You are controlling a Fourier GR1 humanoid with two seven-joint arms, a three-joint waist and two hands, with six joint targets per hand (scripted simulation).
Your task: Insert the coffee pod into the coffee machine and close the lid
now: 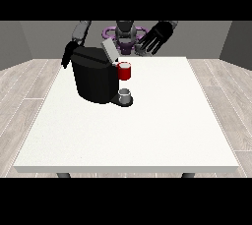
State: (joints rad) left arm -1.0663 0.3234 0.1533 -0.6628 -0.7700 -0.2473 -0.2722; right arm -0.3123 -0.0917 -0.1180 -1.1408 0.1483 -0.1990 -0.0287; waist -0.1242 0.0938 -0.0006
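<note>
Black coffee machine [94, 79] at the table's [147, 135] far left part, grey lid [109, 50] tilted up. Red thing at the machine [124, 71], front right. Small grey thing [125, 94] below it on the base; pod or not, unclear. Hand at the view's right [156, 38] raised, fingers spread, empty. Hand at the view's left [66, 57] behind the machine, fingers not readable.

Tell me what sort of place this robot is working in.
Probably a bare test room rather than a kitchen: one large white table on grey wood-plank flooring, plain grey walls, and only a black coffee machine set before the robot.
</note>
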